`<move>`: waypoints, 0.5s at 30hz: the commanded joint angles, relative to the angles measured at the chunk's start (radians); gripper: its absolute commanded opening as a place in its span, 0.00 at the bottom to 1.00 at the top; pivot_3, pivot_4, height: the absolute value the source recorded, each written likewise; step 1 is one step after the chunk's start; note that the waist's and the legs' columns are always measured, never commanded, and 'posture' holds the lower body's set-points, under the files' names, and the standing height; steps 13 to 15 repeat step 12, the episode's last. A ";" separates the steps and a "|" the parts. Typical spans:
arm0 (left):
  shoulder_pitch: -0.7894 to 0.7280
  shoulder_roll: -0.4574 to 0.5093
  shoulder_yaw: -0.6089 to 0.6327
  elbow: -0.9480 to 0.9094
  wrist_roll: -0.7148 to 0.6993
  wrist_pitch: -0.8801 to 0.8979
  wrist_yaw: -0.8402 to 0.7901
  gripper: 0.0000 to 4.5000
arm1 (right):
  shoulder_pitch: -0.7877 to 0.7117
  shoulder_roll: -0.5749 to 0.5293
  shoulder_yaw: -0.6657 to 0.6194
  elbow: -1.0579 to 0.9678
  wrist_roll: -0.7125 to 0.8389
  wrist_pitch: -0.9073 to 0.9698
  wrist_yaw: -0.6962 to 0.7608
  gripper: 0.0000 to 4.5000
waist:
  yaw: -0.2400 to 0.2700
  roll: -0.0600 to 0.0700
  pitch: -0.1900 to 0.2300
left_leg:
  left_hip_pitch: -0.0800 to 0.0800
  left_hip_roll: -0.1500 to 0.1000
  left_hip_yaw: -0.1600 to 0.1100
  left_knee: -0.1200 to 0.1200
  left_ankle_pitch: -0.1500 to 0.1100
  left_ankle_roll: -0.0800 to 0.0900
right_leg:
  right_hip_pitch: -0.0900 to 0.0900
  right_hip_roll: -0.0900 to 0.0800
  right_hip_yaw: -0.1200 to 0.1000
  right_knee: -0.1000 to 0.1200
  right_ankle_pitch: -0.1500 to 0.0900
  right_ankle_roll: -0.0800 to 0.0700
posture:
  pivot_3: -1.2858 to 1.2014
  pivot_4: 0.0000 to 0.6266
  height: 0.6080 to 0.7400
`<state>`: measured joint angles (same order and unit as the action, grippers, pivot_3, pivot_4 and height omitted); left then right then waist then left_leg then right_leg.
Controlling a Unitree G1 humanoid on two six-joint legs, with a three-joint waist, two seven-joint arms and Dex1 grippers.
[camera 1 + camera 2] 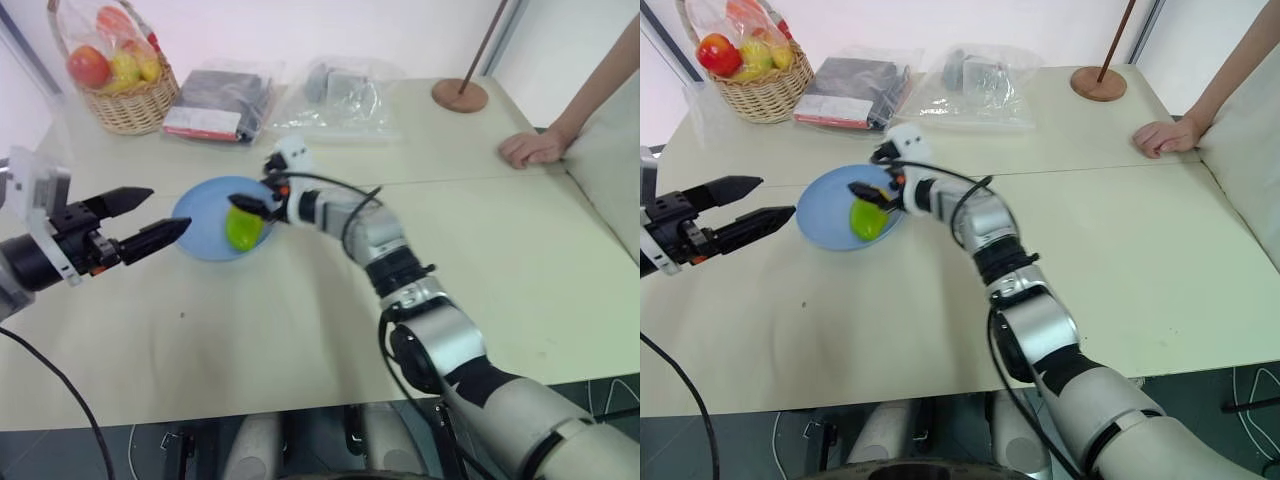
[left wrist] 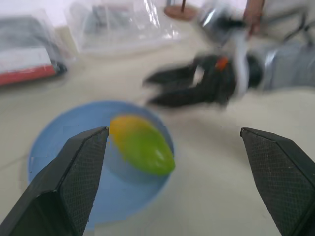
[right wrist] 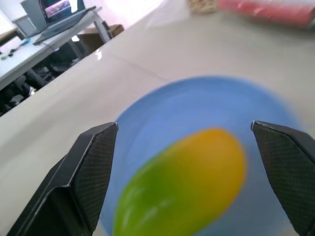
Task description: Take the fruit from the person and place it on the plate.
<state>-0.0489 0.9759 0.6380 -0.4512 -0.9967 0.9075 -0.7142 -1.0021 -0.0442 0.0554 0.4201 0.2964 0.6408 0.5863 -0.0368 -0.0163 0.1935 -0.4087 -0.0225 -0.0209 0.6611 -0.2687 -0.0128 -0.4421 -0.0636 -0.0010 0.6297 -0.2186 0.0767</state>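
On the plate (image 1: 200, 222): the fruit (image 1: 242, 228), yellow-green, lying free. Right gripper (image 1: 258, 200) just above it, jaws spread wide, gripping nothing. Left gripper (image 1: 150, 220) beside the plate's rim, jaws open, empty. Cream surface (image 1: 300, 330); wicker basket (image 1: 128, 98) of fruit and plastic bags (image 1: 340, 100) behind; person's hand (image 1: 535, 148) resting at the right edge.
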 commanded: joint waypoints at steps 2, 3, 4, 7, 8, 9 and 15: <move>0.037 0.031 -0.004 -0.002 0.050 -0.030 -0.059 1.00 | 0.086 -0.181 -0.050 -0.397 0.114 0.199 0.076 0.98 | 0.000 0.000 0.000 | 0.000 0.000 0.000 0.000 0.000 0.000 | 0.000 0.000 0.000 0.000 0.000 0.000 | 0.52 0.24 1.00; 0.043 0.032 -0.004 0.001 0.055 -0.032 -0.068 1.00 | 0.107 -0.233 -0.066 -0.459 0.136 0.235 0.091 0.98 | 0.000 0.000 0.000 | 0.000 0.000 0.000 0.000 0.000 0.000 | 0.000 0.000 0.000 0.000 0.000 0.000 | 0.52 0.24 1.00; 0.047 0.034 -0.005 0.005 0.058 -0.032 -0.077 1.00 | 0.133 -0.300 -0.083 -0.520 0.161 0.263 0.121 0.98 | -0.002 0.000 0.000 | 0.000 0.000 0.000 0.000 0.000 0.000 | 0.000 0.000 0.000 0.000 0.000 0.000 | 0.52 0.24 1.00; 0.066 0.044 -0.002 0.010 0.073 -0.031 -0.107 1.00 | 0.209 -0.487 -0.147 -0.663 0.228 0.308 0.208 0.98 | -0.001 0.000 0.000 | 0.000 0.001 0.000 0.000 0.000 0.000 | 0.000 0.001 0.000 0.000 0.000 -0.001 | 0.52 0.24 1.00; 0.074 0.048 0.000 0.012 0.074 -0.029 -0.119 1.00 | 0.235 -0.549 -0.174 -0.699 0.253 0.314 0.241 0.98 | 0.000 0.000 0.000 | 0.000 0.001 0.000 0.000 0.000 0.001 | 0.000 0.001 0.000 0.000 -0.001 -0.001 | 0.52 0.24 1.00; 0.081 0.051 0.003 0.014 0.076 -0.029 -0.130 1.00 | 0.257 -0.601 -0.198 -0.728 0.276 0.317 0.270 0.98 | -0.002 0.000 0.000 | 0.000 0.001 0.001 0.000 0.000 0.001 | 0.000 0.001 0.000 0.000 -0.001 -0.001 | 0.52 0.24 1.00; 0.087 0.058 0.000 0.025 0.096 -0.041 -0.149 1.00 | 0.330 -0.734 -0.258 -0.798 0.334 0.322 0.348 0.98 | -0.003 0.000 0.000 | 0.001 0.001 0.002 0.000 0.000 0.001 | 0.000 0.002 -0.001 0.000 -0.002 -0.003 | 0.52 0.24 1.00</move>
